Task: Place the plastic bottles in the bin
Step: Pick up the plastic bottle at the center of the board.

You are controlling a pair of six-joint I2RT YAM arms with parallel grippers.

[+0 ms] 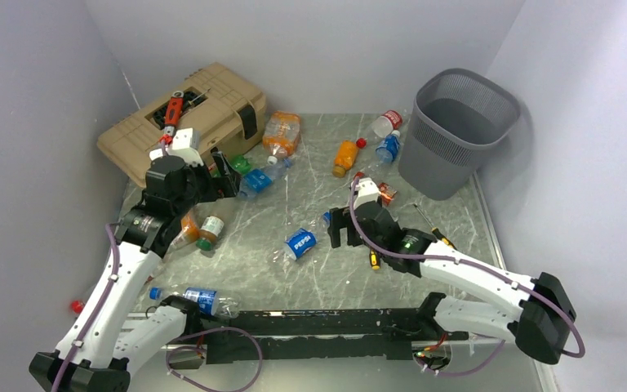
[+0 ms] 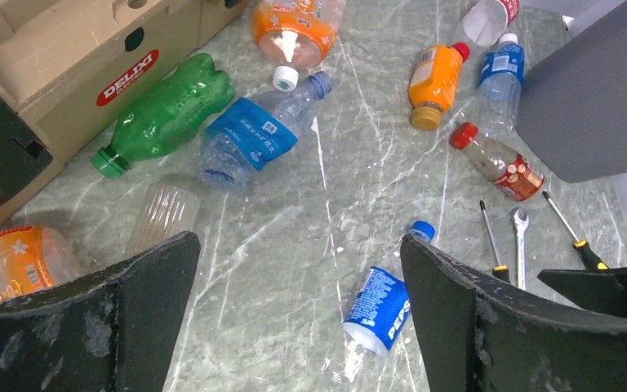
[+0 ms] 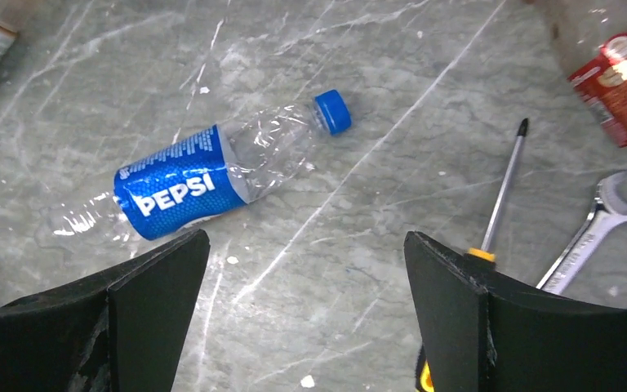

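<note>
White "PEPSI" on a blue label is the clearest writing I can read. The Pepsi bottle (image 3: 184, 188) lies on its side near the middle of the table (image 1: 326, 269), clear and crumpled, blue cap on. My right gripper (image 3: 306, 241) hangs over it, jaws spread wide with nothing in them.

A red "DELIXI" badge marks the tan toolbox (image 2: 65, 57) at the far left corner. A green bottle (image 2: 167, 114) lies just beside it, then a clear bottle with a blue label (image 2: 249, 131) whose print I cannot read. My left gripper (image 2: 300, 253) is above that side, also wide apart and holding nothing.

The bin (image 1: 457, 131) stands upright at the far right corner, near the right edge: grey mesh, rounded-square rim, narrowing downward. An orange bottle (image 2: 434, 86) and a few others lie by its left side. A screwdriver (image 3: 502, 192) and wrench (image 3: 596, 224) lie right of the Pepsi bottle. Bare tabletop runs between the Pepsi bottle and the far bottles.
</note>
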